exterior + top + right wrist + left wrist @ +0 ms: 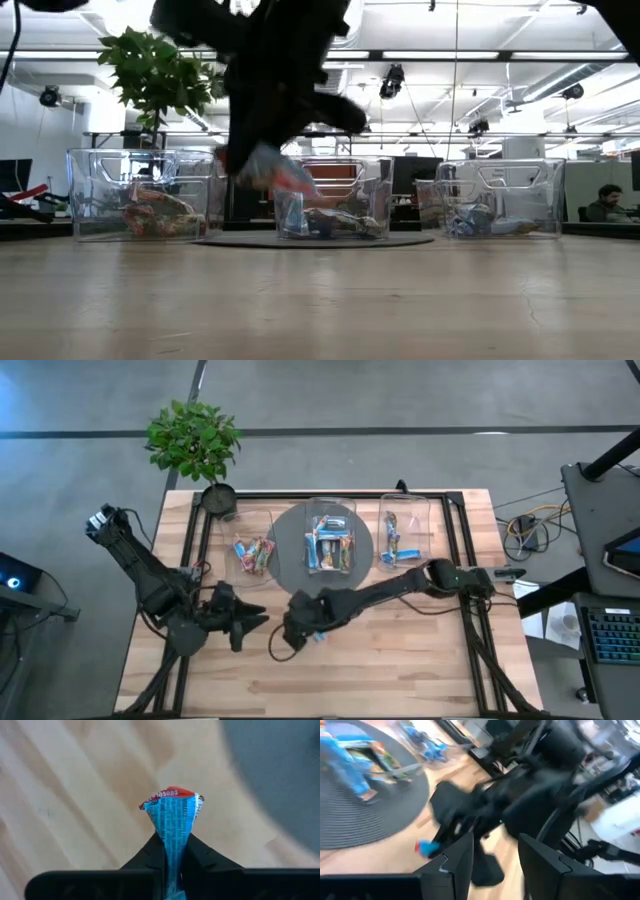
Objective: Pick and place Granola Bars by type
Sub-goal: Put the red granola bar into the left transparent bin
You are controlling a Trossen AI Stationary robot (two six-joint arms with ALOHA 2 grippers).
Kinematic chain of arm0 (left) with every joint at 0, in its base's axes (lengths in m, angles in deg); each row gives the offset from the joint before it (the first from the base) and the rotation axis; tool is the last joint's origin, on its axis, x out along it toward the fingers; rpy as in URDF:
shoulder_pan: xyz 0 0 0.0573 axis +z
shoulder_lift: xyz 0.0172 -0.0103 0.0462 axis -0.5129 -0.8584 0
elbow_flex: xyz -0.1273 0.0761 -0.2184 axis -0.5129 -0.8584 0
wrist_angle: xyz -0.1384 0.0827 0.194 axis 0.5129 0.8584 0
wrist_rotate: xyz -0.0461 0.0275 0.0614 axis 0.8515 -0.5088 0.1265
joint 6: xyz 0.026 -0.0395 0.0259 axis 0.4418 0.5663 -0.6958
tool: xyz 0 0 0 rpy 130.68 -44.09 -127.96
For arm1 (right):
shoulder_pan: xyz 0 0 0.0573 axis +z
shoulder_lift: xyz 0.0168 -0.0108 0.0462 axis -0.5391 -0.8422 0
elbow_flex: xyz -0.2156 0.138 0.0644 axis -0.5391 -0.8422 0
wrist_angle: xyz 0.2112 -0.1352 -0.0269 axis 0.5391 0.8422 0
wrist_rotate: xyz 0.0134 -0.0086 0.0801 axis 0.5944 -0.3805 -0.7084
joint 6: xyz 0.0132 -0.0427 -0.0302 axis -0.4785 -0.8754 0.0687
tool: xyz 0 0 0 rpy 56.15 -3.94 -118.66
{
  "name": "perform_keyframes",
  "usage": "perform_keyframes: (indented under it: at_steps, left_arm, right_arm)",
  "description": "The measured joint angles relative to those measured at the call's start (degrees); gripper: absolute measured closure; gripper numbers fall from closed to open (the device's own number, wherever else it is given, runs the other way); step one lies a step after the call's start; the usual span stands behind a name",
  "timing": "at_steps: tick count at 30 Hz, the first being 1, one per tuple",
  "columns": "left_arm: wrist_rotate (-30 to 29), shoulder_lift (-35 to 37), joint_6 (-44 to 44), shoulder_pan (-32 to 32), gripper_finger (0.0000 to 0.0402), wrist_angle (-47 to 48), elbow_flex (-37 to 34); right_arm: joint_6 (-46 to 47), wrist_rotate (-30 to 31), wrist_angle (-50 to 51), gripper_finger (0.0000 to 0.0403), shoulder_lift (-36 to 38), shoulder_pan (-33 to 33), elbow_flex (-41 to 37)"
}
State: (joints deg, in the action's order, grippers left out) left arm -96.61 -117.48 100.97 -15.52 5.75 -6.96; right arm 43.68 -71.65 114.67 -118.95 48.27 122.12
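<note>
Right gripper lifts one blue and red granola bar above the desk.

The right gripper [172,865] is clamped on a granola bar [172,817] with a blue wrapper and red end, held clear of the bare wooden desk [400,660] beside the round grey mat [290,565]. The left gripper [255,622] hovers near it over the front of the desk, its fingers [457,862] parted with nothing between them. Three clear bins stand in a row at the back: the left bin [253,520] holds red and orange bars, the middle bin [331,510] (on the mat) a mixed pile, the right bin [404,505] blue ones.
</note>
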Motion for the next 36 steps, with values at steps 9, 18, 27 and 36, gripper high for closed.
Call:
perform_keyframes:
  at_steps: [9,18,27,36]
  left_arm:
    - [-16.77,1.96,10.89,-9.89,0.0264,8.5,-0.03]
    - [-21.36,0.02,14.23,-8.6,0.0264,7.85,-3.39]
    - [-26.63,0.04,15.39,-5.07,0.0264,7.52,-3.91]
    - [-19.64,-1.64,14.09,5.53,0.0264,7.48,-3.91]
  right_arm:
    - [-4.53,11.93,-9.77,0.0376,11.07,-5.35,-0.06]
    - [-9.05,7.7,-24.87,0.0375,14.12,-11.44,0.43]
    - [-9.25,6.86,-24.91,0.0375,13.83,-11.57,-0.16]
    - [-11.79,7.13,-25.36,0.0374,13.74,-11.92,-0.55]
